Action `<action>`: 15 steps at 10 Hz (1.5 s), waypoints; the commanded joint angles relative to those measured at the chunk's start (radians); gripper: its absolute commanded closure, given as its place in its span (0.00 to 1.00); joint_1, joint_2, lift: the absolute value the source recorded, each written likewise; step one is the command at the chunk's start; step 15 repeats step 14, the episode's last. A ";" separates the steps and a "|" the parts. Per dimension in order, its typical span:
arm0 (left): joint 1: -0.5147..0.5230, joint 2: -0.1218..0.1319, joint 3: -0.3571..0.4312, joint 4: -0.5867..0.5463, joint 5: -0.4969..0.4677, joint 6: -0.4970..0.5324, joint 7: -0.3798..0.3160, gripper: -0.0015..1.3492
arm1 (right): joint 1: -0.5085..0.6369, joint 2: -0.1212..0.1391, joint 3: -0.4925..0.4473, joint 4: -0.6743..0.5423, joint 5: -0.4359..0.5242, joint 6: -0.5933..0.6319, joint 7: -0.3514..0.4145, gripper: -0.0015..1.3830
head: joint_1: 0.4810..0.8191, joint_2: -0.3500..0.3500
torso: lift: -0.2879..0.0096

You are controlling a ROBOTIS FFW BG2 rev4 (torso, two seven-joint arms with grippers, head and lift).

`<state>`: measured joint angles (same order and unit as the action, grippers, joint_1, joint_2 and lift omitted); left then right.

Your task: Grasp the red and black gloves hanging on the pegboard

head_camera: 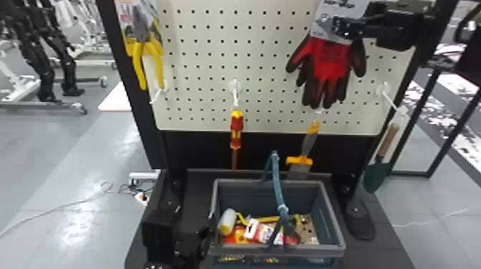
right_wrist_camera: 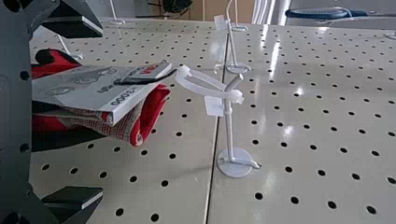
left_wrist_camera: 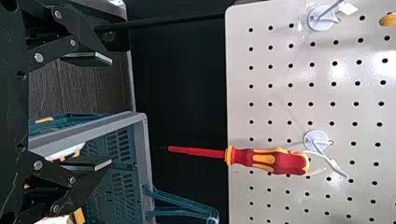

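Far right, the right arm [head_camera: 397, 25]: black, built of blocky, box-like segments with hard edges. Near left, the left arm [head_camera: 161, 229]: likewise black and blocky, its housings square-cornered. Detail of the left gripper [left_wrist_camera: 100, 111]: flat, angular black linkage bars [left_wrist_camera: 56, 46], joined at their pivots by round silver screws [left_wrist_camera: 38, 57]. Each of its fingers [left_wrist_camera: 86, 59] ends in a flat rectangular plate with a pale grey face. Detail of the right gripper [right_wrist_camera: 88, 112]: a dark grey frame plate [right_wrist_camera: 14, 112] pierced by small round holes [right_wrist_camera: 21, 74]. It carries flat black pads [right_wrist_camera: 74, 198] with lighter edges.
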<state>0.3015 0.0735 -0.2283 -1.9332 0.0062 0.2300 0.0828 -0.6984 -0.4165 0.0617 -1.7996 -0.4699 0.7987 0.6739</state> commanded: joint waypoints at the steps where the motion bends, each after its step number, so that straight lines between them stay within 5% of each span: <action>1: -0.002 -0.008 -0.003 0.010 -0.002 -0.003 -0.001 0.38 | -0.004 0.013 0.010 0.022 -0.006 -0.006 0.007 0.08 | 0.20 0.50 | 0.63; 3: -0.004 -0.012 -0.002 0.013 -0.005 -0.005 -0.006 0.38 | -0.007 0.031 0.012 0.039 0.000 -0.039 0.022 0.13 | 0.20 0.50 | 0.63; 4: -0.005 -0.011 -0.002 0.011 -0.005 -0.006 -0.006 0.38 | -0.010 0.036 0.012 0.046 -0.004 -0.039 0.029 0.39 | 0.20 0.50 | 0.63; 5: -0.005 -0.011 -0.002 0.013 -0.005 -0.008 -0.006 0.38 | -0.010 0.047 0.010 0.055 -0.018 -0.039 0.029 0.76 | 0.20 0.50 | 0.63; 6: -0.005 -0.011 -0.002 0.013 -0.005 -0.009 -0.006 0.38 | -0.007 0.054 0.007 0.060 -0.021 -0.041 0.029 0.94 | 0.20 0.50 | 0.63; 15: -0.007 -0.009 -0.003 0.016 -0.005 -0.009 -0.006 0.38 | 0.000 0.062 0.001 0.065 -0.041 -0.041 0.030 0.93 | 0.20 0.50 | 0.63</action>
